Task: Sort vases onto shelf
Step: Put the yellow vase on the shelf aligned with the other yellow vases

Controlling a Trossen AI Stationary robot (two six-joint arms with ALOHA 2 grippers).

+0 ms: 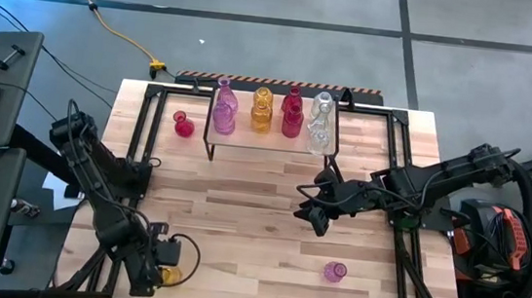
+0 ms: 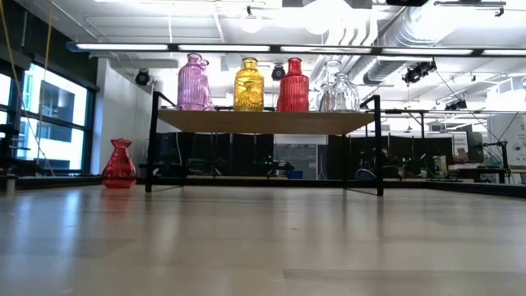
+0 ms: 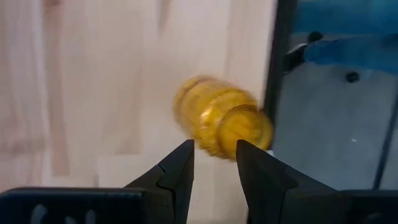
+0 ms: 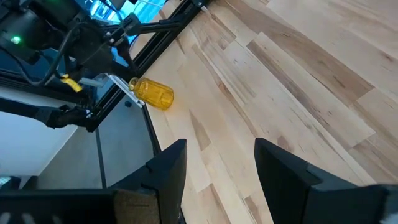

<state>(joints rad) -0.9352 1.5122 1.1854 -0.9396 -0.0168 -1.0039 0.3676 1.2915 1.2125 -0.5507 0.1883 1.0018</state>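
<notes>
**Shelf mostly filled; three vases remain on the tabletop**

Nearest the front edge, at the left corner of the butcher-block tabletop (image 1: 239, 225), a small amber glass vase (image 1: 171, 275) stands right by the black frame rail. The left gripper (image 3: 214, 163) hovers just over it with its fingers a narrow gap apart; the vase sits beyond the fingertips, not between them, so nothing is gripped yet. Judging from this, picking up the amber vase is the step in hand.

Also near the front, toward the right side, a small pink glass vase (image 1: 334, 271) stands alone on the wood, well apart from either arm.

Further in, around the middle of the tabletop, the right gripper (image 1: 311, 212) hangs above bare wood with its fingers spread and empty, apparently waiting.

At the far side stands the small raised shelf with light wooden top and thin black legs (image 2: 267, 122). On it, in a row, are pink ribbed vases (image 2: 193, 82), an amber vase (image 2: 249, 85), red vases (image 2: 293, 86) and clear glass vases (image 2: 337, 90), grouped by colour. Left of the shelf, a bulbous red vase (image 2: 120, 164) stands on the tabletop, not yet placed.

So most of the job looks done: three vases are left to shelve — amber, pink and red.
</notes>
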